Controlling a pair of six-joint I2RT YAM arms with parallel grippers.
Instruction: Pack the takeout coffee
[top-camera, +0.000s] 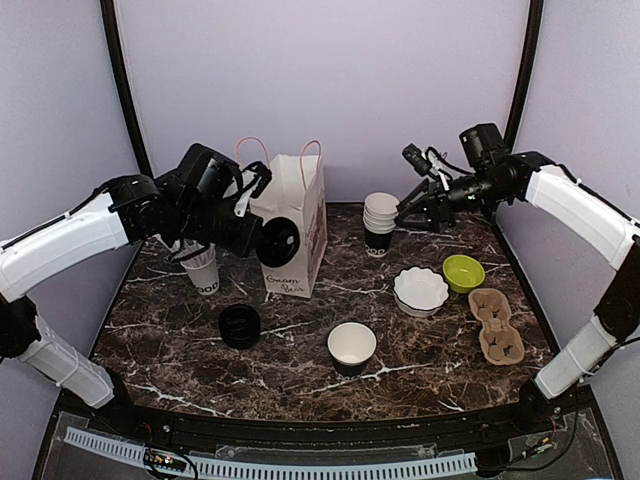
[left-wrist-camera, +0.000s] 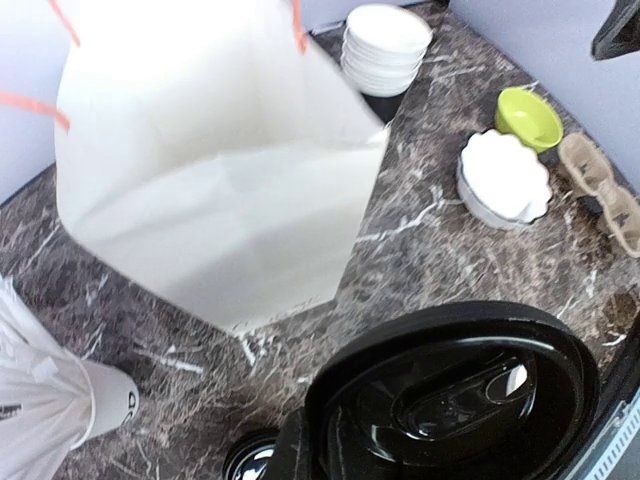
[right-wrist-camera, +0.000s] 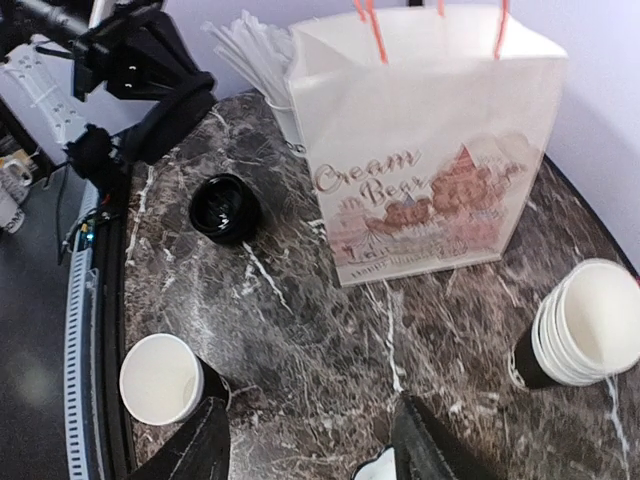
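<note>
At the near edge, by the arm bases, a white slotted strip (top-camera: 300, 467) is running along the curved front of the table (top-camera: 430, 380). The tabletop is showing dark, marble-like stone with thin white veins and a dull sheen.

Just beyond, a lidless paper cup (top-camera: 351, 346), black outside and white inside, is standing upright. To its left, a low stack of glossy black lids (top-camera: 240, 326) is sitting. On the right, a brown moulded-pulp cup carrier (top-camera: 498, 326) is lying flat. A white scalloped bowl (top-camera: 421, 290) and a smooth lime-green bowl (top-camera: 463, 272) are resting near it.

Farther back on the left, a white cup of thin white sticks (top-camera: 200, 272) is standing by the white paper bag (top-camera: 297, 225). The bag is standing upright, with pink cord handles and printed lettering.

The left gripper (top-camera: 253, 233) is clamping a single black plastic lid and holding it off the table, close to the bag's near left corner. The lid is tipped on its side, its round black face turned to the near edge.

The right gripper (right-wrist-camera: 310, 405) is hovering with its fingers spread wide and nothing between them. It is hanging near the stack of lidless cups (top-camera: 380, 222) at the back.

Behind everything, matte pale lavender walls (top-camera: 330, 70) and black frame posts (top-camera: 125, 90) are closing in the space.
</note>
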